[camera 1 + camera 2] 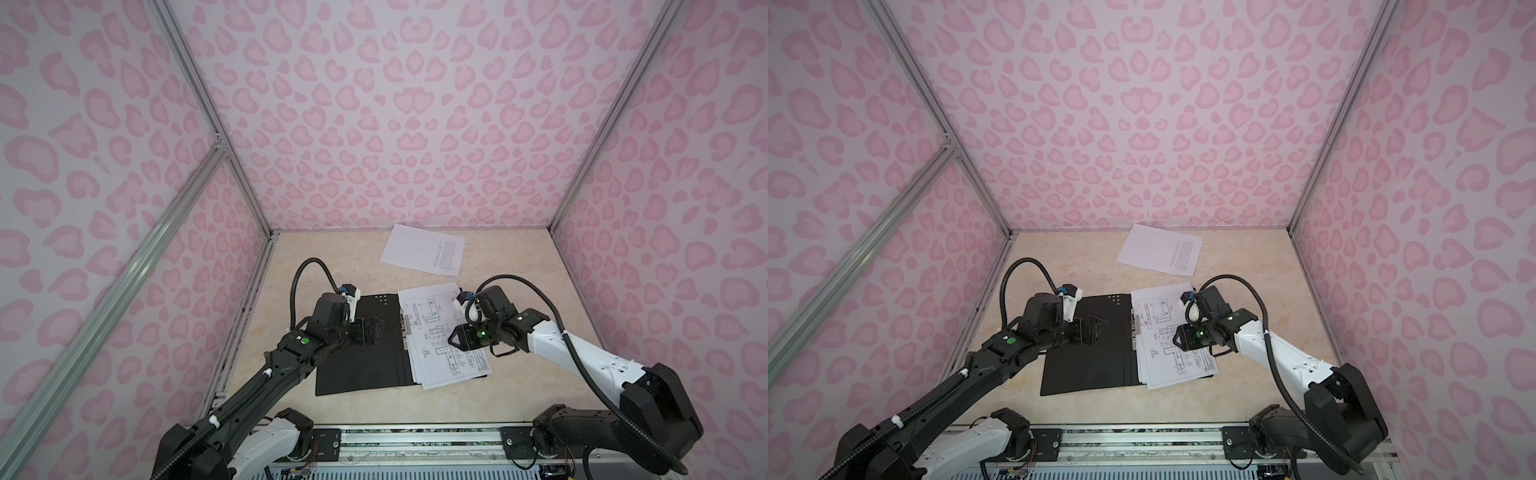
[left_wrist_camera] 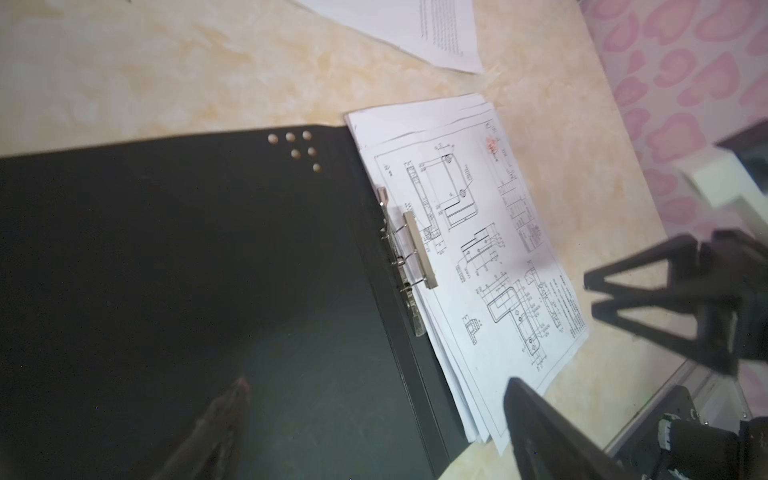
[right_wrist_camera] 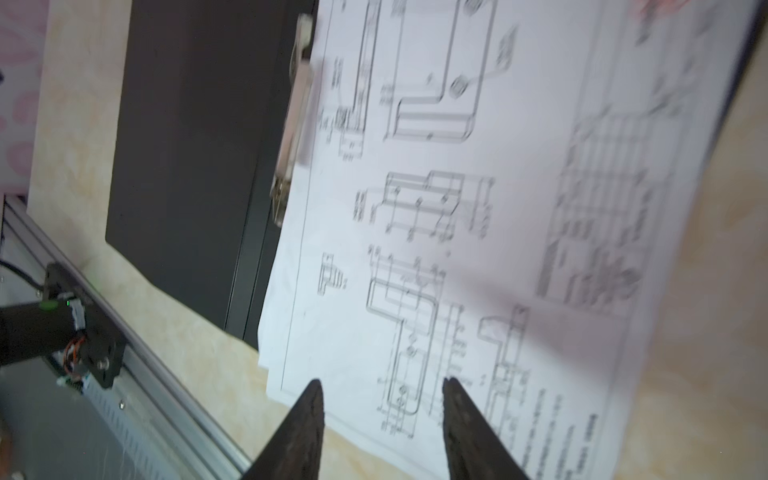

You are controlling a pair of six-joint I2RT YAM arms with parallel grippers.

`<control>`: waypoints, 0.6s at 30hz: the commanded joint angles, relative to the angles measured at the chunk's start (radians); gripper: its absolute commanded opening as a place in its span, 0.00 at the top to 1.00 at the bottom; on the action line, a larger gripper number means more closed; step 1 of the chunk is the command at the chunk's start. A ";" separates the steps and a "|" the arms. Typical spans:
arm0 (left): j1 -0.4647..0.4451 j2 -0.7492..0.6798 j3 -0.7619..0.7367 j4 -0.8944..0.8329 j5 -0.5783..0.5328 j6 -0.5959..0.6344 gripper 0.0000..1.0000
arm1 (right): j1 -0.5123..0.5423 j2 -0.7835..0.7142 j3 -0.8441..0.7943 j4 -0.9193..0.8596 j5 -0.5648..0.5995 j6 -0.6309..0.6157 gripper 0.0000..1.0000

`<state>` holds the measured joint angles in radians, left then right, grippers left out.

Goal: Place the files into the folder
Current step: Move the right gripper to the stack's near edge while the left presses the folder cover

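- The folder [image 1: 361,365] lies open and flat in the middle of the table [image 1: 519,395], black inside up, as both top views show [image 1: 1088,365].
- The files [image 1: 432,307] are a loose stack with a line drawing on top. They lie on the folder's 3 o'clock leaf and cover nearly all of it in both top views [image 1: 1163,328].
- The stack is skewed and fanned. Its far edge passes the folder's 12 o'clock edge, and a near corner pokes past the 6 o'clock edge.
- The clip [image 1: 406,326] runs along the spine. In the left wrist view the clip [image 2: 419,249] has its bar over the 9 o'clock edge of the files [image 2: 478,249]; I cannot tell whether it presses on them.
- One more sheet [image 1: 422,249], with text down one side, lies just beyond the folder at 12 o'clock, near the back wall.
- A cluster of small dots [image 2: 297,149] marks the far corner of the 9 o'clock leaf, by the spine.
- The left gripper [image 1: 376,330] hovers over the 9 o'clock leaf with its jaws spread wide and nothing between them. Its wrist view [image 2: 378,382] shows black board, a corner of the files and some table in the gap.
- The right gripper [image 1: 451,338] reaches in from 4 o'clock, with its tips over the near half of the files.
- Its jaws stand partly apart and hold nothing. In the right wrist view [image 3: 382,381] the drawing shows through the gap, and the left wrist view [image 2: 590,293] also shows a slit between the fingers.
- Its tips do not touch the paper.
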<state>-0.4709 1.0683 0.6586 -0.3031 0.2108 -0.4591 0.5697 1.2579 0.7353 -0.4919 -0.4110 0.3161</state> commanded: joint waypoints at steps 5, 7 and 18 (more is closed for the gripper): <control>0.000 0.093 -0.074 0.059 -0.014 -0.133 0.05 | 0.280 -0.078 -0.128 0.022 0.205 0.221 0.53; 0.000 0.103 -0.082 0.061 -0.030 -0.141 0.05 | 0.329 -0.063 -0.144 0.028 0.220 0.248 0.52; 0.000 0.096 -0.134 0.077 -0.064 -0.183 0.06 | 0.536 0.109 -0.132 0.127 0.258 0.335 0.51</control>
<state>-0.4713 1.1702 0.5327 -0.2535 0.1646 -0.6266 1.0809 1.3350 0.5961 -0.4164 -0.1711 0.6147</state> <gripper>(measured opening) 0.943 0.489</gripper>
